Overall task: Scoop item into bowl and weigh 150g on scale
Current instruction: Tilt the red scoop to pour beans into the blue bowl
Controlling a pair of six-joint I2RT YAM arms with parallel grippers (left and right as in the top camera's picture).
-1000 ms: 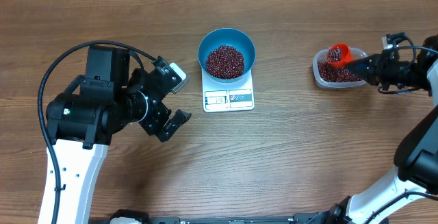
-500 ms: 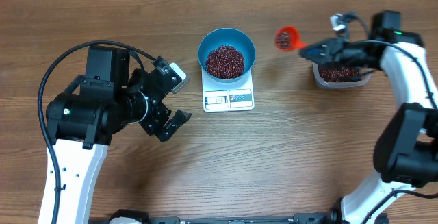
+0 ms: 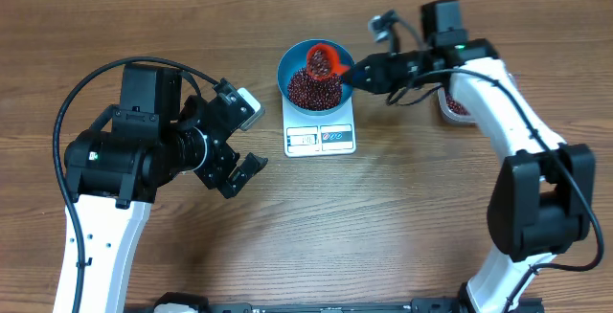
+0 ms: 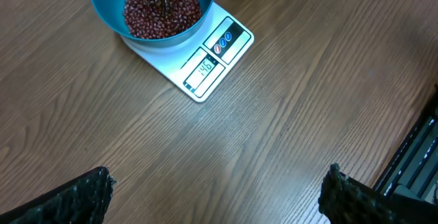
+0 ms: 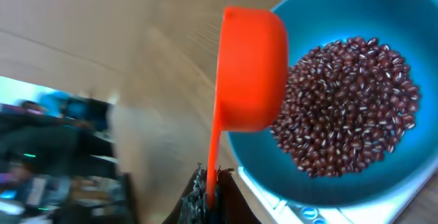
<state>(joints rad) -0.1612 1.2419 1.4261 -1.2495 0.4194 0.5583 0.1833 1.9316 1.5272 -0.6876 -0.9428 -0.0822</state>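
Arrival of orange scoop point(image 3: 324, 61) over the blue bowl point(image 3: 287, 64) on the scale point(image 3: 321, 138), across from the clear tub point(image 3: 448, 106) well right of the scale: likely a top-up toward target. Pinched tight by its handle in right gripper point(image 3: 358, 72), just right of the scale. Beans point(image 3: 306, 89) heaped in the bowl atop the scale, directly under the scoop, which seems loaded. Left gripper point(image 3: 251, 141) spread wide, empty, left of the scale.

Item list, by place:
- On the table point(image 3: 402, 217), toward its far edge, near mid-width: scale point(image 3: 320, 139).
- On the scale's far part: bowl point(image 3: 287, 69).
- In the bowl: beans point(image 3: 311, 88).
- Above the bowl: scoop point(image 3: 321, 61), handle pointing right.
- Right of the scale, well apart, near the far edge: tub point(image 3: 450, 109).
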